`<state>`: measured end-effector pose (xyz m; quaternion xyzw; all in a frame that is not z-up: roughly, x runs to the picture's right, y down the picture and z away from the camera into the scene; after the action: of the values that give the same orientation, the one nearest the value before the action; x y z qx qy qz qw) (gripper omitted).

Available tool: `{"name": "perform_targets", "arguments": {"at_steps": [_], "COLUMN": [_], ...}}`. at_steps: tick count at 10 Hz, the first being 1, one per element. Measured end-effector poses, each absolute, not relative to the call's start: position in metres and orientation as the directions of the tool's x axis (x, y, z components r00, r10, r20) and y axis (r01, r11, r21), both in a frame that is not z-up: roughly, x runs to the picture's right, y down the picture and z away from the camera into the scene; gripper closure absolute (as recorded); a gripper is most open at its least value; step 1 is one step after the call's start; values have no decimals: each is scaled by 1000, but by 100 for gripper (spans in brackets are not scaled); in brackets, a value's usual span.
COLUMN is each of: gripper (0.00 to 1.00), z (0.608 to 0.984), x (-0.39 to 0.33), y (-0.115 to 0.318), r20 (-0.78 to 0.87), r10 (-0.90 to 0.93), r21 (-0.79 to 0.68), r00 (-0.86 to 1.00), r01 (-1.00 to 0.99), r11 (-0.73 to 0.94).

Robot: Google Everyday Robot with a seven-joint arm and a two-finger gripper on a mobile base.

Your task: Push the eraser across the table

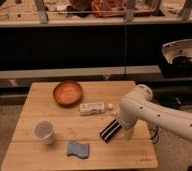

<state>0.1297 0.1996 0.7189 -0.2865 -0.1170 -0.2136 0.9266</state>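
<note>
Gripper (120,122) lines up in view with the eraser's (110,131) upper-right end on the desk (41,102).
Open or closed, I cannot tell; an off-centre push could spin the eraser or slip past it.

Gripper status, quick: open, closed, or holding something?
Gripper: cannot be told. It is over the table at the right end of the eraser, largely hidden by the arm.

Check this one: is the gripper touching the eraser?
Cannot tell. The camera view puts the gripper at the right end of the eraser, but the arm covers where they would meet.
</note>
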Motion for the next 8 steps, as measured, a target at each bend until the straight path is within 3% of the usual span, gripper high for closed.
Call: {"name": "perform_targets", "arguments": {"at_steps": [8], "gripper": [20], "z": [718], "x": [121], "y": [206], "r20": [384], "r10": [-352], "r21": [-471], "r00": [854], "r01": [509], "r11": [721]}}
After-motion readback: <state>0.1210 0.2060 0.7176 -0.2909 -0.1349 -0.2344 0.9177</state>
